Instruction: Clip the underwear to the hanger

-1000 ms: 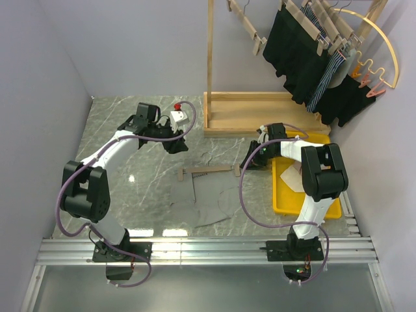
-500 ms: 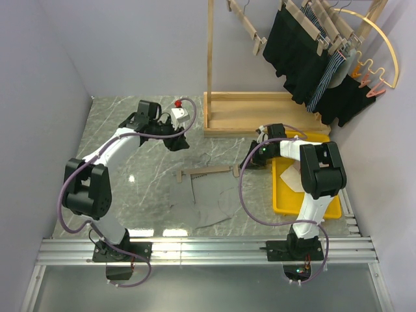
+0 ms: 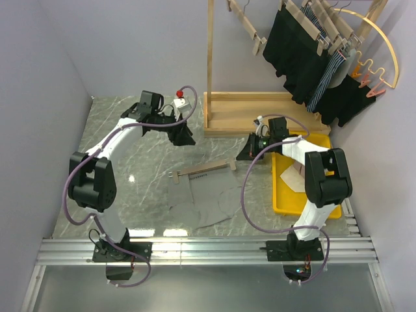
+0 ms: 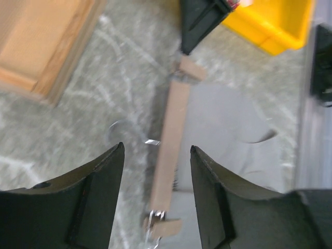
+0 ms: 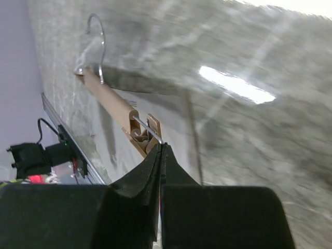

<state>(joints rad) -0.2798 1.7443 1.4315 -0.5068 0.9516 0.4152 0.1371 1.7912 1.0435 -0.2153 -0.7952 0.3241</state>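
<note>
- Grey soft fabric: the underwear (image 3: 203, 203) lay flat on the bench (image 3: 140, 185), its top edge right against the hanger (image 3: 201, 170). Couldn't tell if either clip already bit the cloth.
- Hanger lay tilted, its right-arm end lifted off the bench by the right gripper, thin metal hook (image 5: 96, 36) on the side away from the underwear, a wooden clip at each end.
- Underwear judged light, limp, zero stiffness. It would sag and bunch if lifted by one point. Best taken at the waistband corners, just beside the hanger's two ends.
- Hanger judged light, rigid, smooth wood, likely to skid on the marble when nudged. Clips are sprung, so they need a squeeze at the tail, with the bar pinned down.
- Right gripper (image 5: 162, 148): jaws closed tight, tips at the end clip (image 5: 144, 134) on the hanger's right-arm end. They pinched the clip's wire spring.
- Left gripper (image 4: 156, 150) hung above the hanger, over its hook side, jaws apart with nothing between them.
</note>
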